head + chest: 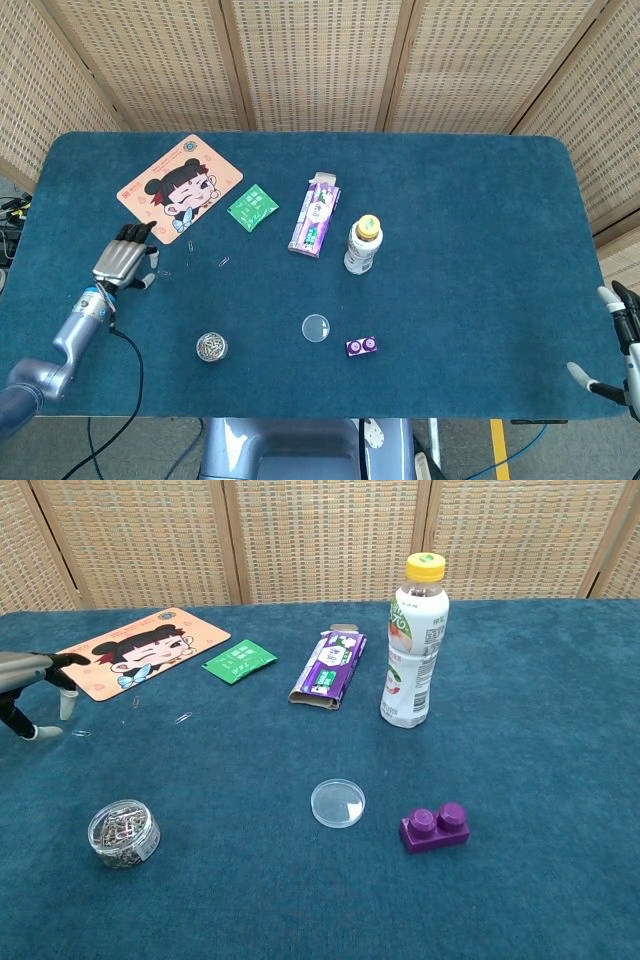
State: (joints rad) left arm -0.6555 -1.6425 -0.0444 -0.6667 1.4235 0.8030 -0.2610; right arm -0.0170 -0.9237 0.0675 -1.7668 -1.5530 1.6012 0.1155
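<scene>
My left hand [122, 262] hovers low over the left part of the blue table [470, 220], fingers pointing forward and apart, holding nothing. In the chest view the left hand [28, 675] shows at the left edge, its fingertips [67, 707] just above the cloth. A small loose paper clip [80, 733] lies right beside those tips, and it also shows as the clip [163, 272] in the head view. My right hand [620, 345] hangs beyond the table's right front corner, fingers spread and empty.
A cartoon mat [180, 187] lies behind the left hand, with two more clips [223, 262] near it. A jar of clips [211, 347], clear lid [316, 327], purple brick [362, 346], bottle [363, 245], purple packet [316, 215] and green sachet [252, 207] occupy the middle.
</scene>
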